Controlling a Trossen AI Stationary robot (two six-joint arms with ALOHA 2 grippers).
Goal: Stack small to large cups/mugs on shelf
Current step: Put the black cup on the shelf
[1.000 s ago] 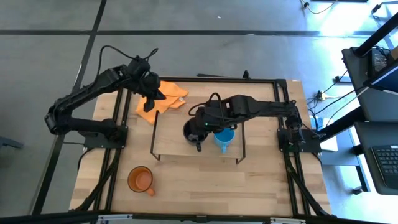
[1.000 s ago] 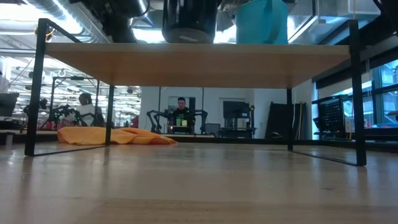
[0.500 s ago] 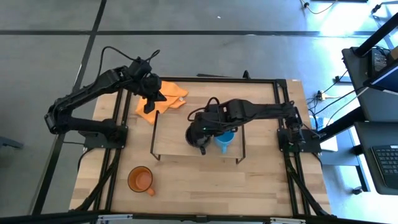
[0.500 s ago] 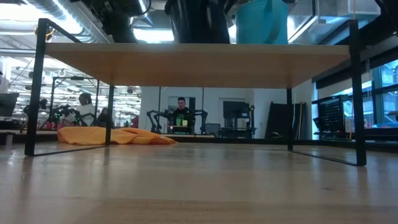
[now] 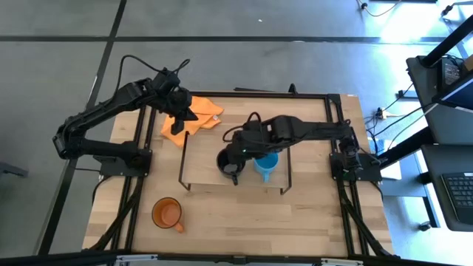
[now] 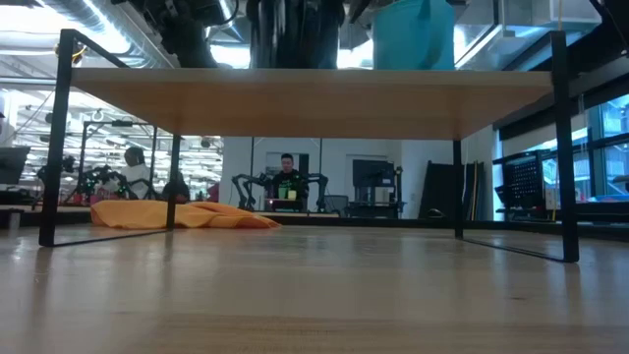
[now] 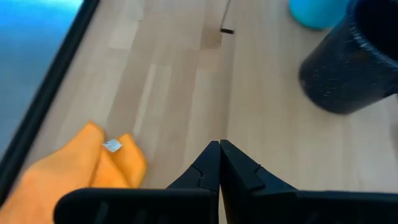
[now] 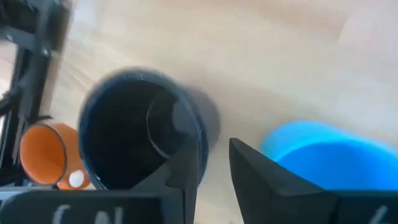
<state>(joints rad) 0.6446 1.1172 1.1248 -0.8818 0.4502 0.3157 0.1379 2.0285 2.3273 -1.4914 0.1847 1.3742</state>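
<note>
1. Three mugs in all. Two of them stand on the shelf (image 5: pixel 203 151): the black mug (image 5: pixel 228 163) near the middle, and the light blue mug (image 5: pixel 266 164) just beside it, toward the right arm's side.
2. The third, the orange mug (image 5: pixel 167 213), sits alone on the tabletop (image 5: pixel 295 222) in front of the shelf, well apart from the other two, its handle pointing away from the shelf.
3. Two arms. The right gripper (image 5: pixel 238 157) is over the shelf at the black mug, with one finger inside the rim and one outside, but it has opened and let go of the mug's wall; the right wrist view shows a gap between the fingers at the rim (image 8: pixel 186 155).
4. The left gripper (image 5: pixel 182 117) hangs over the orange cloth (image 5: pixel 194 116) behind the shelf's left end, its two fingers (image 7: pixel 208 174) pressed together with nothing between them.
5. One cloth, crumpled, lying on the table at the shelf's back left corner.
6. From the low view, the black and blue mugs show above the shelf board (image 6: pixel 314 98), and two people are visible far off in the room behind.
</note>
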